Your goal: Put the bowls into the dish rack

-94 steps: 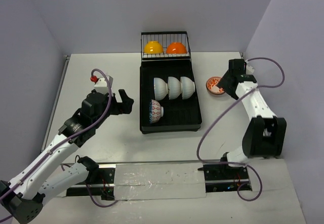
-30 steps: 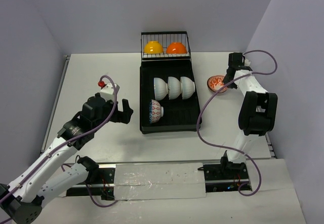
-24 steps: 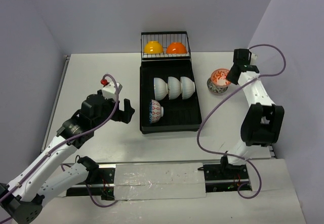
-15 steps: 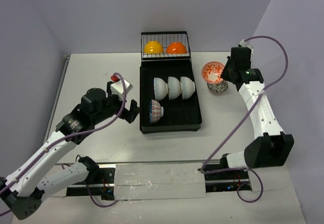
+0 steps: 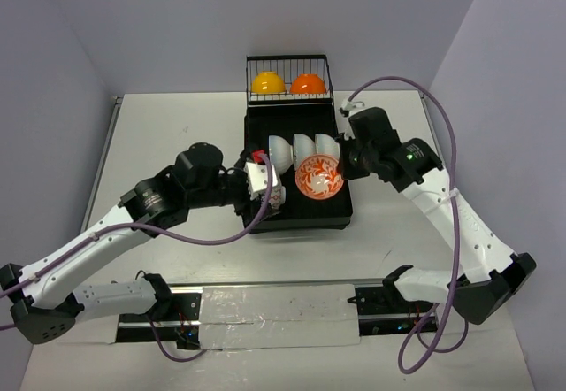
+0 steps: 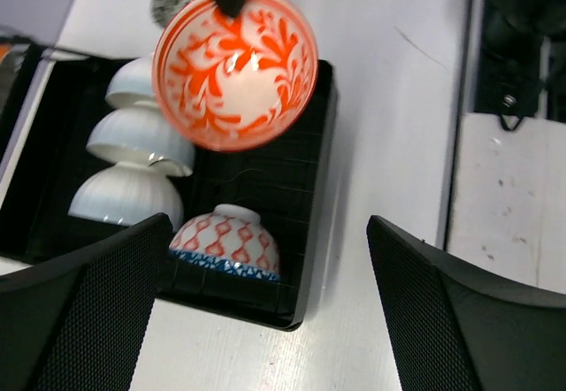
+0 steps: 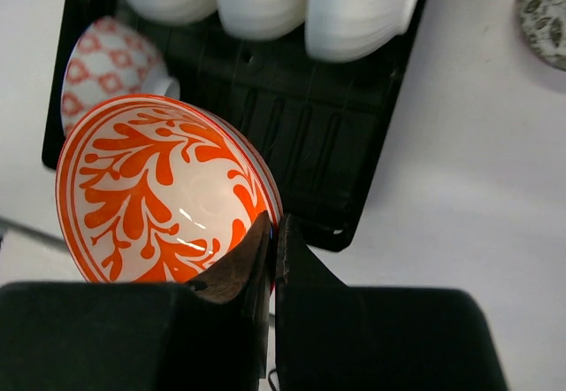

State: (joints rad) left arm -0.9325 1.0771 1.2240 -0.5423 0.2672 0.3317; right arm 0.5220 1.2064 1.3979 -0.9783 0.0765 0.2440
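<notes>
The black dish rack (image 5: 340, 207) lies mid-table. A yellow bowl (image 5: 267, 82) and an orange bowl (image 5: 308, 82) sit in its wire basket. Three white bowls (image 5: 301, 146) stand in a row on the slats, with a red-and-white patterned bowl (image 5: 277, 198) in front of them. My right gripper (image 5: 341, 166) is shut on the rim of another bowl (image 7: 159, 192), orange leaf pattern inside, hanging tilted over the rack's slats. My left gripper (image 6: 270, 307) is open and empty at the rack's left edge, above the patterned bowl (image 6: 225, 239).
A grey speckled bowl (image 7: 544, 15) sits on the table to the right of the rack; the top view hides it behind my right arm. Purple cables loop beside both arms. The table's far left shows bare white surface.
My right gripper lifted the leaf-patterned bowl off the table at the right and carried it left over the rack. My left arm swung right to the rack's left edge.
</notes>
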